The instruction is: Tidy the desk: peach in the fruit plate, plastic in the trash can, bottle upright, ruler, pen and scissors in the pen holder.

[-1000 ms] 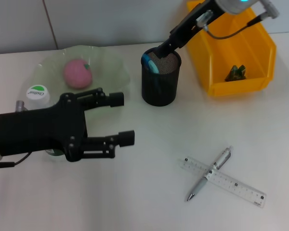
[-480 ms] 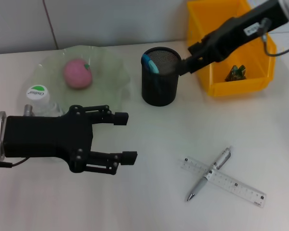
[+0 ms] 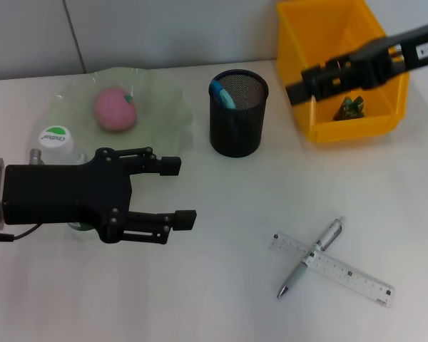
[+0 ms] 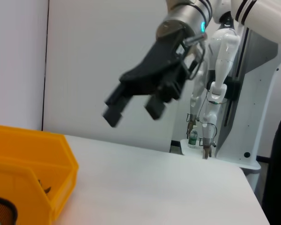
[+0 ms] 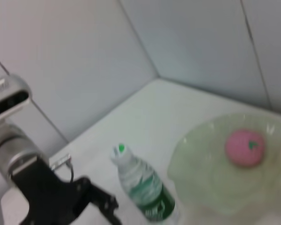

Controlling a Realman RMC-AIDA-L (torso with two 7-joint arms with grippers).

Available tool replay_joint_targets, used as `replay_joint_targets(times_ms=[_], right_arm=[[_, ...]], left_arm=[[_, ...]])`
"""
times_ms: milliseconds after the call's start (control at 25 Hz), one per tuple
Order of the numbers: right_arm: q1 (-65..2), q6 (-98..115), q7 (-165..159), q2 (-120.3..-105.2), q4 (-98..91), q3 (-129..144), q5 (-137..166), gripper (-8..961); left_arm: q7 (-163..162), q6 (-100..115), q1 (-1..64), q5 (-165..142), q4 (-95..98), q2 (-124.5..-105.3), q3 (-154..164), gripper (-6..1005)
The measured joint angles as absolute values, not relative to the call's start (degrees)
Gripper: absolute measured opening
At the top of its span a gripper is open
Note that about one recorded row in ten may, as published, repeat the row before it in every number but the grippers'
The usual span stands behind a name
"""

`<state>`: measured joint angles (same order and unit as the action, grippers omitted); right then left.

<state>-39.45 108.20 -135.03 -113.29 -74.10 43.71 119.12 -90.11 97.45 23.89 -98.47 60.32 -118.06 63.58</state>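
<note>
The pink peach (image 3: 115, 109) lies in the pale green fruit plate (image 3: 164, 96). Beside the plate the bottle (image 3: 55, 138) stands upright, partly hidden behind my left gripper (image 3: 178, 191), which is open and empty. The black mesh pen holder (image 3: 237, 132) holds blue-handled scissors (image 3: 220, 93). Crumpled plastic (image 3: 351, 108) lies in the yellow trash can (image 3: 321, 43). My right gripper (image 3: 303, 91) hovers near the can; in the left wrist view the right gripper (image 4: 133, 110) is open and empty. The pen (image 3: 310, 256) lies across the clear ruler (image 3: 342, 272) on the table.
The right wrist view shows the bottle (image 5: 143, 185), the peach (image 5: 245, 147), the plate (image 5: 210, 187) and the left gripper (image 5: 84, 201). The left wrist view shows the can's corner (image 4: 33, 164). A wall runs along the table's far edge.
My right gripper has moved away from above the pen holder and swung right to the trash can's front. The left gripper shifted slightly, still open.
</note>
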Motion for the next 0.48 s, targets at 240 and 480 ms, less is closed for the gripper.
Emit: replay_joint_targets(times_ms=[240,480], right_arm=[[-40.81,109.19,-138.08,-113.01,-74.86,46.11,127.16,721],[-45.08,109.87,-143.89,-113.21,-72.12,52.77,136.65,721]], left_arm=[[-89.59,97.16,23.77,-100.31,60.26,-118.23,63.68,840],[-87.09,97.37,23.81,-101.84,60.22,-118.18,63.91,840]])
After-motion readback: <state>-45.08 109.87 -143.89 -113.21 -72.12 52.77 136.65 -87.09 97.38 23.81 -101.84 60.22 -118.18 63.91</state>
